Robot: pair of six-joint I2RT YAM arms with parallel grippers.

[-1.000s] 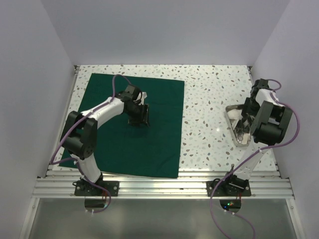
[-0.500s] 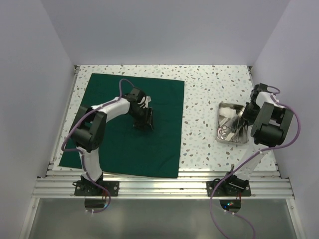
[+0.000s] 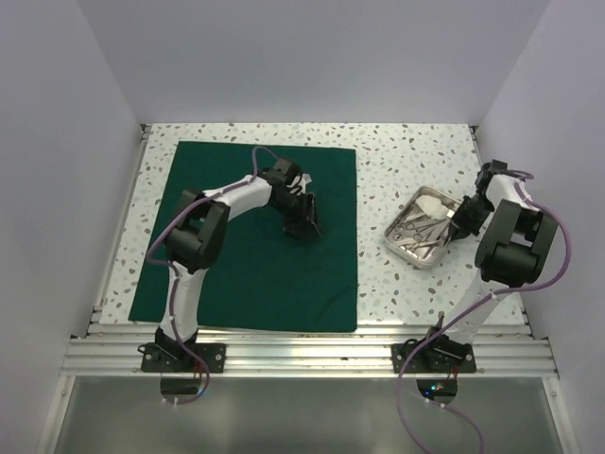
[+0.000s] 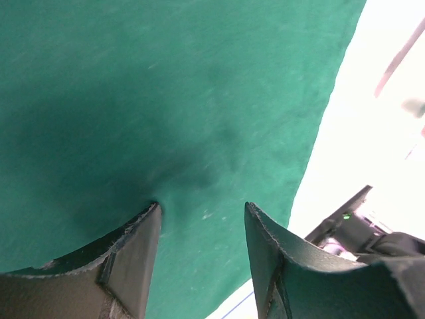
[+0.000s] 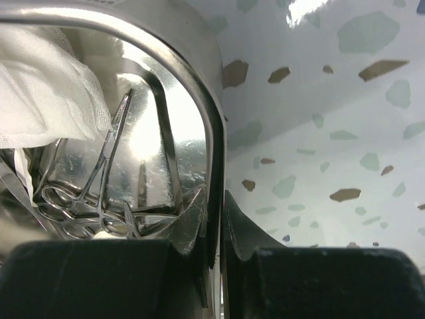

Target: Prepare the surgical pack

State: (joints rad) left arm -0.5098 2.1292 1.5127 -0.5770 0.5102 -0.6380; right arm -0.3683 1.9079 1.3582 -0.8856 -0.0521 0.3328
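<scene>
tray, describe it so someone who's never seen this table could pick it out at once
On the speckled table, look right of the big green cloth, toward the right arm. The tray is there, skewed, its rim pinched by the right claw. It is the only shiny metal thing, holding scissor-like instruments and white gauze.

We can read no text, label, brand, number or sign in any of these views.
</scene>
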